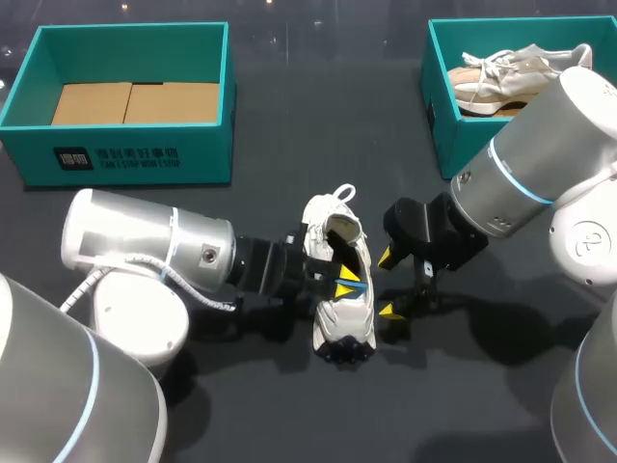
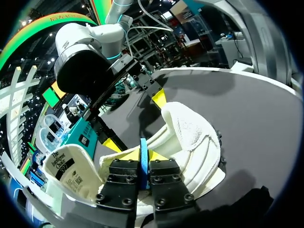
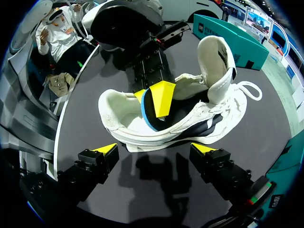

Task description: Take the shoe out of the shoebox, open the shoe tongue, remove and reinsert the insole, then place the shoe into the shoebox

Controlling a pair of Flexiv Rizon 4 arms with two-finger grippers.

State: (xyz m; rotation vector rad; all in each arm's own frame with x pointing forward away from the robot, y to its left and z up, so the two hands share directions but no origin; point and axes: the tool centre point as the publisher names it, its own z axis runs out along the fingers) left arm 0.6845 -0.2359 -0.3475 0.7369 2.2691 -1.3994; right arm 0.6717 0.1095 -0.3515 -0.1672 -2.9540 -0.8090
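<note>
A white shoe (image 1: 337,313) lies on the dark table between my two grippers, its tongue (image 1: 330,208) pulled up and back. My left gripper (image 1: 344,283) reaches into the shoe's opening from the left. In the left wrist view it (image 2: 144,157) is shut on the thin blue edge of the insole (image 2: 143,147), beside the white fleecy heel lining (image 2: 190,135). My right gripper (image 1: 388,284) stands open just right of the shoe, touching nothing. In its own view the fingertips (image 3: 107,149) straddle empty table in front of the shoe's sole (image 3: 156,142).
A teal shoebox (image 1: 125,154) with a cardboard bottom stands at the back left. Another teal shoebox (image 1: 443,106) at the back right holds a second pale shoe (image 1: 506,77). My right arm's elbow overhangs that box.
</note>
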